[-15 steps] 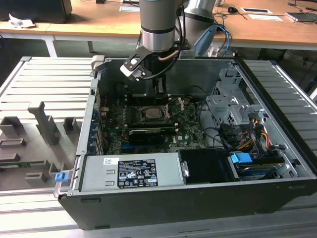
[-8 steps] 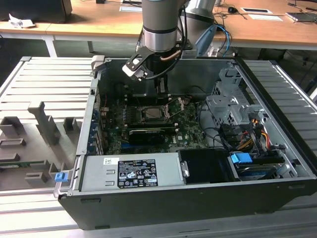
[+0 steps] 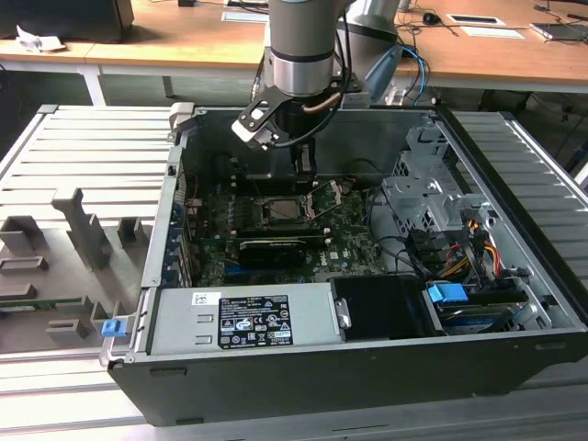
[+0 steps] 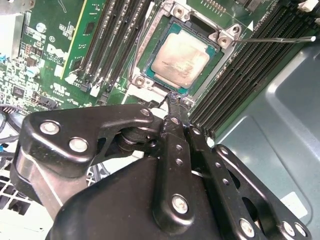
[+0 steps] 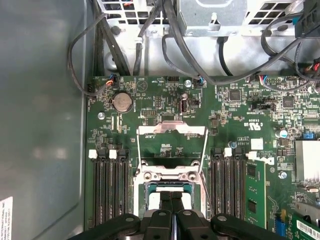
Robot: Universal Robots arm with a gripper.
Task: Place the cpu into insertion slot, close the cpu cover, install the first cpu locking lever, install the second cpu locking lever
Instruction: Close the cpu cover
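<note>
Closed fingers (image 4: 173, 131) hang beside the cpu (image 4: 180, 60), memory slots (image 4: 114, 40) flanking it.

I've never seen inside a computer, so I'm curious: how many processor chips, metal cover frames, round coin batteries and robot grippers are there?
cpu: 1
cpu cover: 1
coin battery: 1
gripper: 1
Total: 4

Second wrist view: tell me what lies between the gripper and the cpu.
In the second wrist view, only the metal rim of the insertion slot lies between the shut gripper and the seated cpu.
</note>
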